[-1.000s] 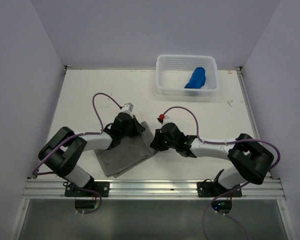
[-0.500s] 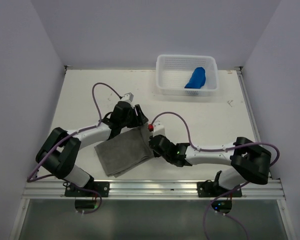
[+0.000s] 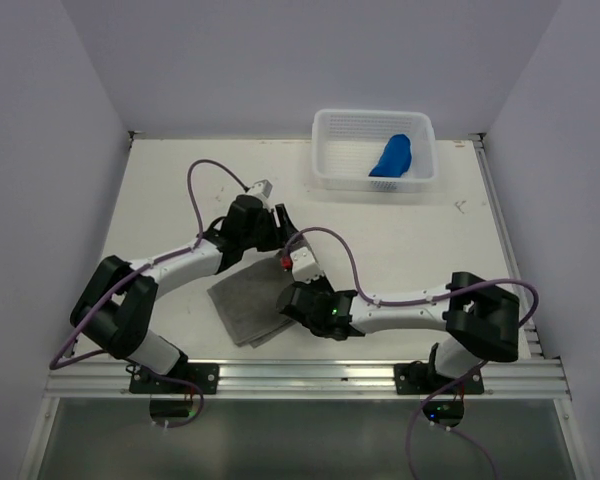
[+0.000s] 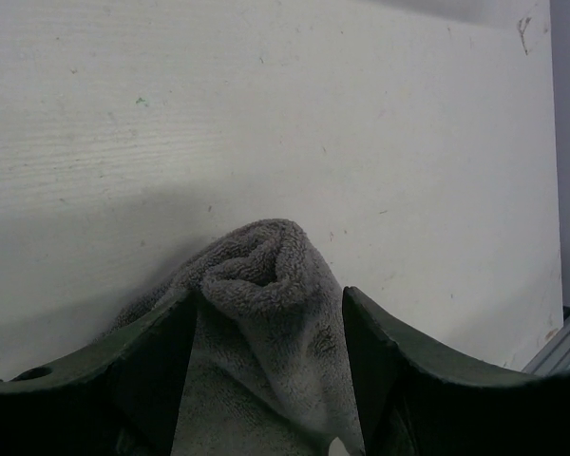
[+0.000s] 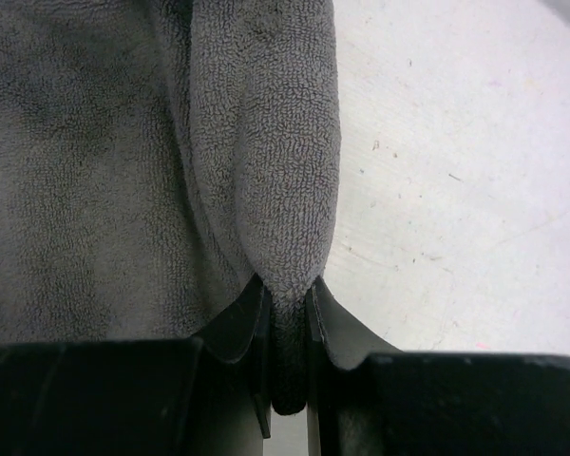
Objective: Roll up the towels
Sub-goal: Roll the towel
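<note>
My left claw (image 4: 266, 306) had opened since a second ago. Its jaws stood apart, with a bunched corner of the grey towel (image 3: 242, 308) lying loose between them, at the towel end nearest the basket (image 3: 325, 122). That claw had also shifted slightly toward the basket.

My right claw (image 5: 287, 296) stayed clamped on the grey towel, with a rounded fold of cloth pinched between the pads. A second ago it sat at the towel's basket-side edge. It had since twisted round, dragging that edge over the cloth. The right forearm now lay stretched low along the side of the table (image 3: 180, 180) farthest from the basket.

The grey towel looked narrower and more doubled over than before. It was still partly on the table, with its gripped edge held up, well apart from the basket, down toward the arm bases.

The blue towel (image 3: 391, 156) had not moved and lay bunched inside the basket. The basket was in the same spot at the far edge of the table.
</note>
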`<state>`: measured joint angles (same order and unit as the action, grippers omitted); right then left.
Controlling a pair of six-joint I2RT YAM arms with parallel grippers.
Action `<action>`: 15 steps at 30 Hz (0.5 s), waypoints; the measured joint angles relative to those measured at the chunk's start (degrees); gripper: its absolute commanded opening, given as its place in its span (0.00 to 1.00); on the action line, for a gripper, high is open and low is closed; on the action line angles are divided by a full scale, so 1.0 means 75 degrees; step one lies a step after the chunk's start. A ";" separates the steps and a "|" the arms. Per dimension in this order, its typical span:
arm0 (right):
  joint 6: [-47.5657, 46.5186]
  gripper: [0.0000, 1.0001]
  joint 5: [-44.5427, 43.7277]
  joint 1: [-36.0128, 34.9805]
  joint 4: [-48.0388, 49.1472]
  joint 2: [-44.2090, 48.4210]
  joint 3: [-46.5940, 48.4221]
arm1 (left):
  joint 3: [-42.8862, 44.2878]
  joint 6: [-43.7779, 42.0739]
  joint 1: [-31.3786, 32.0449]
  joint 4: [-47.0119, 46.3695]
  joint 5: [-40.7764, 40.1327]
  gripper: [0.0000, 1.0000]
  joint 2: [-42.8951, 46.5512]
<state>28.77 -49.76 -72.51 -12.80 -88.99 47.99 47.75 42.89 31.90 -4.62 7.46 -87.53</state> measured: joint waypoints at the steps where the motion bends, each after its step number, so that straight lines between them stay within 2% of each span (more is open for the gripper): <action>1: -0.0050 0.00 -0.0181 -0.0073 -0.0122 -0.0201 0.0157 | 0.0006 0.0000 0.0000 0.0006 0.0023 0.66 0.0015; 15: -0.0519 0.00 -0.1731 -0.0845 -0.1664 -0.2515 0.1702 | 0.0221 -0.0175 0.0000 0.0181 0.0195 0.67 0.0560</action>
<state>24.88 -62.74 -78.85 -25.28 -107.85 60.75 49.41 41.58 31.90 -3.27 8.93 -83.33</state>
